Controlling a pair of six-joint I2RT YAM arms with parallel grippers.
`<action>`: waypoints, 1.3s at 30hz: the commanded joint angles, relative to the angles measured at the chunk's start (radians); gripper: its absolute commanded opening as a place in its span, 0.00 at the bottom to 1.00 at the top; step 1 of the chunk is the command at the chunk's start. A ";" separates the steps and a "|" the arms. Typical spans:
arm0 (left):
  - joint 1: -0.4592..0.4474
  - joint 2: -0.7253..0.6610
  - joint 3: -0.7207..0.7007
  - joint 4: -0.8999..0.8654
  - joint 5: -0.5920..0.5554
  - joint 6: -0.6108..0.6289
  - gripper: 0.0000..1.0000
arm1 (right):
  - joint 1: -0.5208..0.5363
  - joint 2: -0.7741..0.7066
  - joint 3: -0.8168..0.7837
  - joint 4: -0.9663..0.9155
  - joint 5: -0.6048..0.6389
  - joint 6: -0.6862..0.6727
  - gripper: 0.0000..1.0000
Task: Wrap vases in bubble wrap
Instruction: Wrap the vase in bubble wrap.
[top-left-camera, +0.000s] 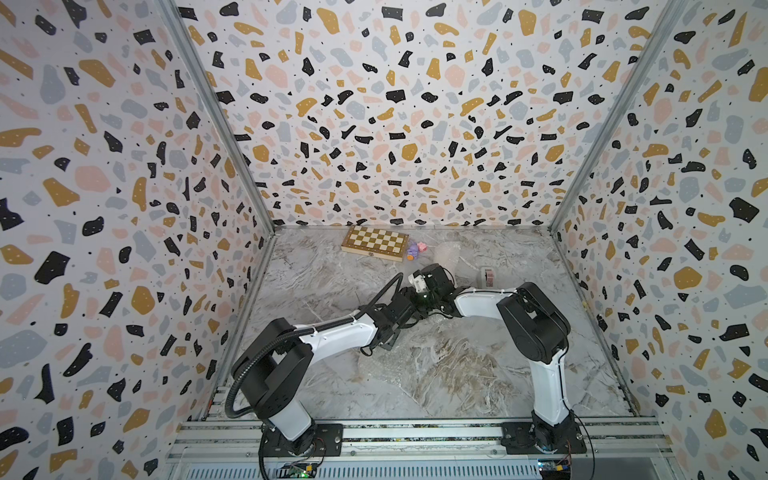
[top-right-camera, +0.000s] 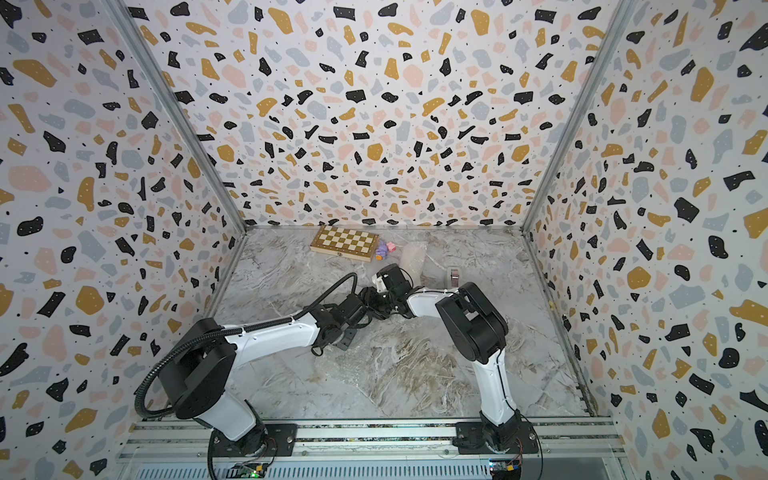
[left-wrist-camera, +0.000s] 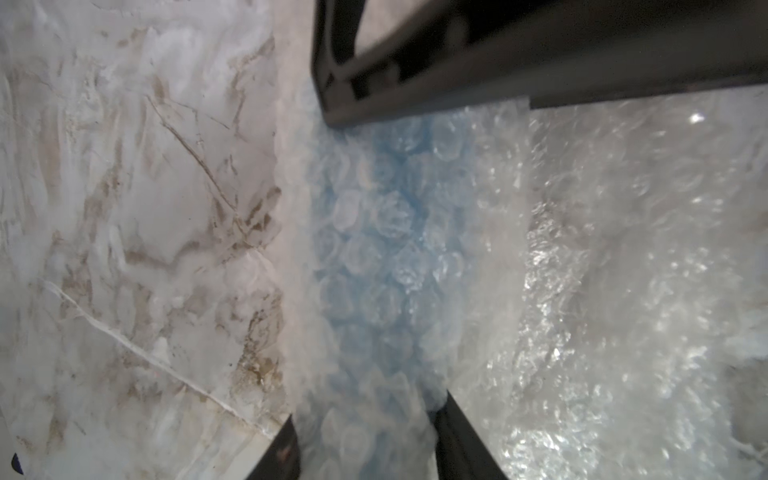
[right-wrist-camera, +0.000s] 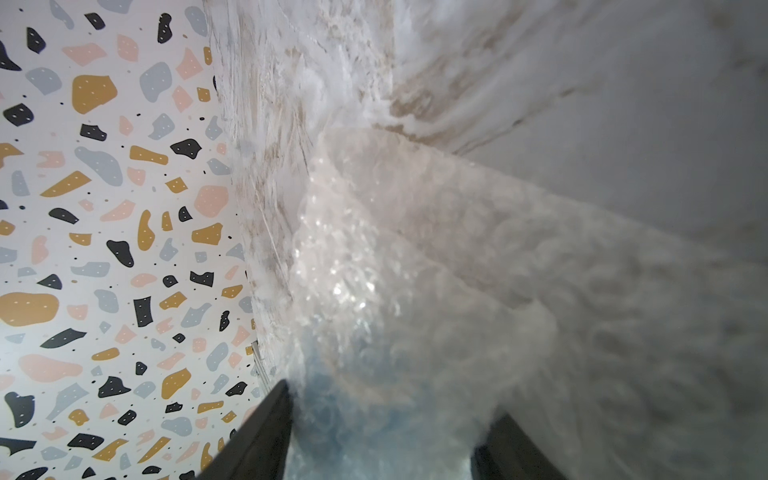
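Blue vase (left-wrist-camera: 386, 257) under bubble wrap (left-wrist-camera: 602, 249), straddled by left tool (left-wrist-camera: 368, 409), right tool (right-wrist-camera: 395, 399)

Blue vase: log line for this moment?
blue vase: under bubble wrap | left pincer: astride it | right pincer: astride it | grip: unclear

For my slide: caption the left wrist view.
The left gripper clasps the light blue vase through bubble wrap over the marble surface.

chessboard (top-left-camera: 374, 243), small toys (top-left-camera: 415, 249), tape dispenser (top-left-camera: 487, 276)
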 joint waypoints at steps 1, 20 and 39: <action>-0.046 0.005 0.013 0.054 -0.002 0.016 0.44 | 0.022 0.008 0.003 0.004 -0.003 0.012 0.64; 0.222 -0.404 -0.237 0.094 0.435 -0.296 0.73 | 0.013 -0.099 -0.084 -0.187 0.244 -0.196 0.48; 0.107 -0.392 -0.419 0.373 0.414 -0.282 0.38 | 0.028 -0.235 -0.084 -0.336 0.398 -0.286 0.57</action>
